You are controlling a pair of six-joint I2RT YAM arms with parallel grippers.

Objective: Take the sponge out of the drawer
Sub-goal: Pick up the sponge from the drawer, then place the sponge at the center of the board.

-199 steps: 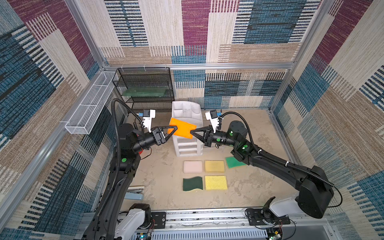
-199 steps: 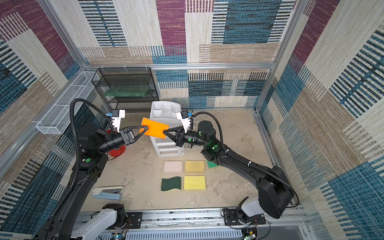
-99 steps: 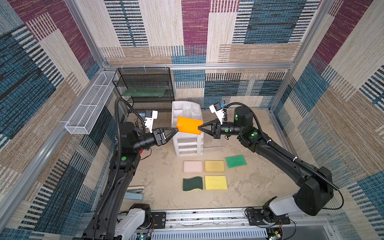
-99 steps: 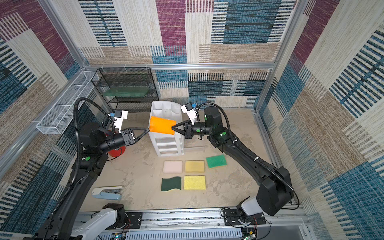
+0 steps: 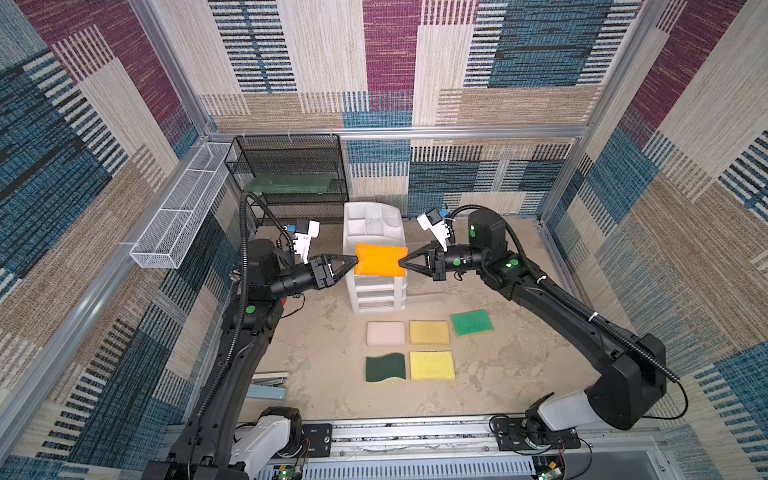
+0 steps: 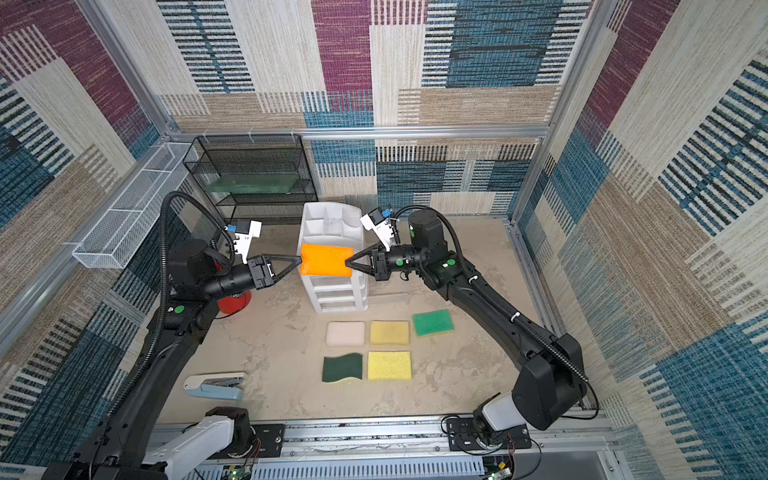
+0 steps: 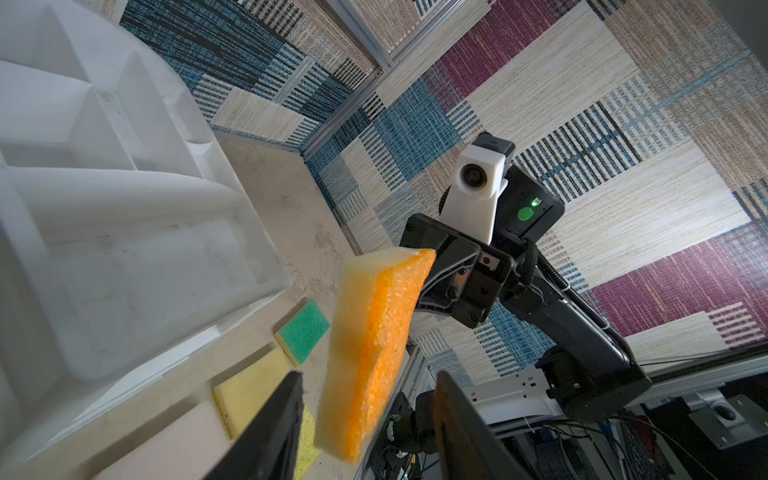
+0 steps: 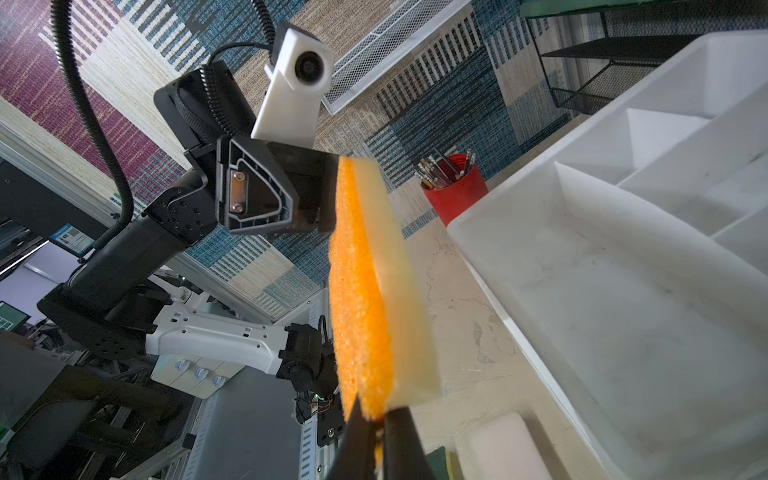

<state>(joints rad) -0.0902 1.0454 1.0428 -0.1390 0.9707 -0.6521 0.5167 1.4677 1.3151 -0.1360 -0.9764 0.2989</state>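
Left gripper (image 7: 370,376) straddles sponge (image 7: 374,316); only wrist view shows gaps.

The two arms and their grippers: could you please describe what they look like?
The left arm and right arm are black, with white base segments, round green dots and ribbed black cables. The left gripper and right gripper have black triangular fingers and a white camera block on top.

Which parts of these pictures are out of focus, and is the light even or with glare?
Left wrist view: the left end effector is a dark blur near the lens; the sponge is mostly sharp. Right wrist view: the right end effector is blurred, the sponge grain crisp. In both top views: all in focus, light even, shadows soft, no glare.
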